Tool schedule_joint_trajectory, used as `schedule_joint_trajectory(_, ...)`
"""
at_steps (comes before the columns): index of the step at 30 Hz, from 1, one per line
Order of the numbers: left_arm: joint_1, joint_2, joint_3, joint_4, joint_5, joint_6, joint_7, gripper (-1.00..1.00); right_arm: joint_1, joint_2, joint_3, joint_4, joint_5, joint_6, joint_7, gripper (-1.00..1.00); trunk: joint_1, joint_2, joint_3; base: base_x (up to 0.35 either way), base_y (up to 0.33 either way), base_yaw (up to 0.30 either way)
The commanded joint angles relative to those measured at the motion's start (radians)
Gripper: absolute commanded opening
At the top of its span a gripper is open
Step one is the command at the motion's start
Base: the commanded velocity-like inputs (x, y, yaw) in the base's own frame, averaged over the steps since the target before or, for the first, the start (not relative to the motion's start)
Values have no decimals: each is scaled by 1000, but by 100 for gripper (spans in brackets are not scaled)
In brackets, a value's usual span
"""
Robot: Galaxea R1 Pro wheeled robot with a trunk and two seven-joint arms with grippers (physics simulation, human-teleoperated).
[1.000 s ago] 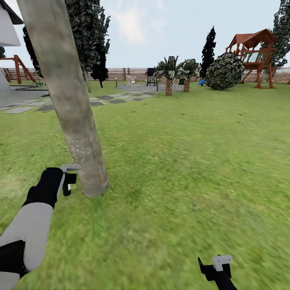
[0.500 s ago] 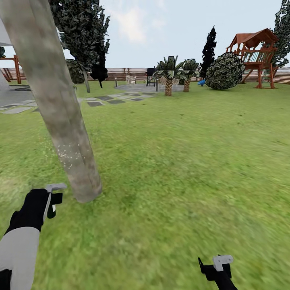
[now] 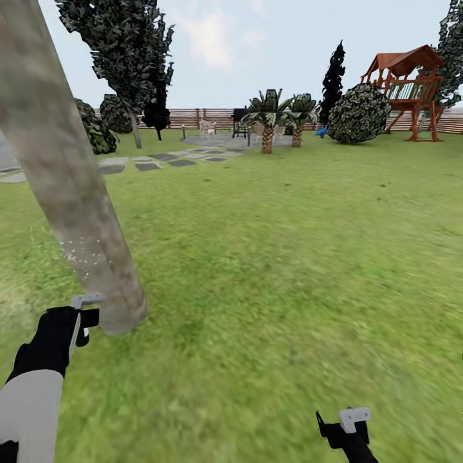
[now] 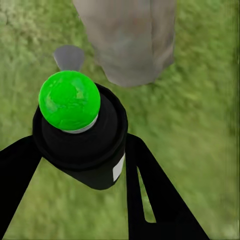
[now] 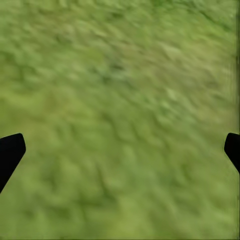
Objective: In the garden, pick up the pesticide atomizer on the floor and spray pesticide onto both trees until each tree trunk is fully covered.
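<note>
A dark bottle [image 4: 82, 145] with a bright green top is seen clamped between the two black fingers [image 4: 150, 195] of the left gripper [image 4: 80, 160], which are closed against its sides, in the left wrist view. The bottle is held upright, with the green top pointing up toward the camera and the foot of a thick, pale grey-brown tree trunk [image 4: 130, 40] just beyond it. In the head view, the left gripper [image 3: 87, 315] is held low over the grass [image 3: 289, 257], just beside the base of the same trunk [image 3: 71, 193], where a scatter of pale specks is visible on the bark. The right gripper [image 5: 120, 145] is shown with its fingertips spread wide apart over bare grass, with nothing between them. A wooden play tower [image 3: 408, 87] and a slatted fence [image 3: 193, 117] are seen far behind.
</note>
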Motion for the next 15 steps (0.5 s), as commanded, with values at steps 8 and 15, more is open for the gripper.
schedule_joint_trajectory(8,-1,-2,2,3,-12,5,-8,-100,-1,0,-9,1,8,-3,2,100,0,0,-1,91,-271,215)
schedule_joint_trajectory(15,-1,-2,2,9,-12,5,-9,-100,-1,0,-9,1,8,-3,2,100,0,0,-1,150,-265,275)
